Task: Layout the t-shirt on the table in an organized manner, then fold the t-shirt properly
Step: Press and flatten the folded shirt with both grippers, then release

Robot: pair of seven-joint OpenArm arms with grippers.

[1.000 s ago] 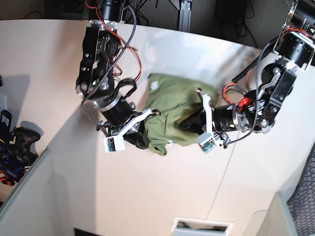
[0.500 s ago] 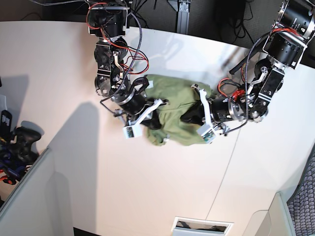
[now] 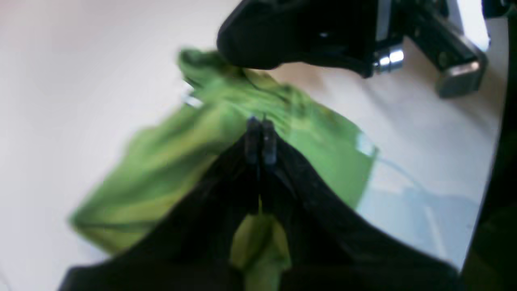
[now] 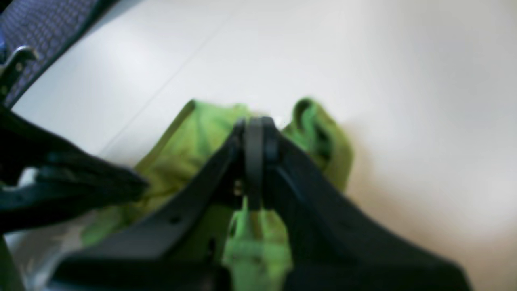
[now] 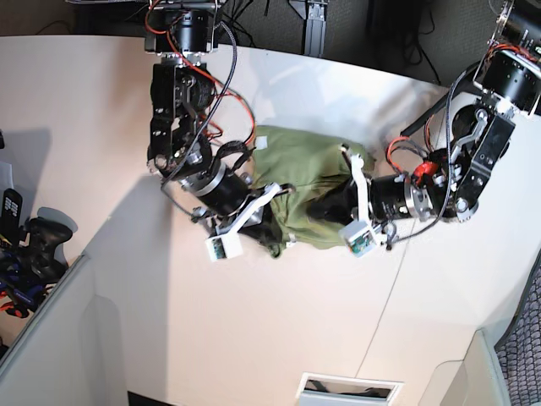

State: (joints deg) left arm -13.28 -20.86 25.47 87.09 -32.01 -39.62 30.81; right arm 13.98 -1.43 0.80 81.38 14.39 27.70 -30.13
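The olive t-shirt [image 5: 300,165] hangs bunched from both grippers above the white table [image 5: 254,321], between my two arms. My right gripper [image 5: 269,222] comes in from the left of the base view and is shut on the shirt's near-left edge. My left gripper [image 5: 328,205] comes in from the right, shut on its near-right part. In the left wrist view the left gripper [image 3: 259,139] pinches a fold of t-shirt [image 3: 161,165], and green cloth shows between the fingers. The right wrist view shows the right gripper [image 4: 254,135] likewise shut on a fold of the t-shirt [image 4: 190,137].
A thin dark seam [image 5: 382,309] crosses the table on the right. A dark game controller [image 5: 38,241] and other gear sit off the table's left edge. A white slotted box [image 5: 347,389] is at the near edge. Dark stands and cables line the back.
Both grippers stay shut on the shirt. Compared with a second ago, the right gripper has moved toward the left one, and the shirt is bunched more tightly between them.
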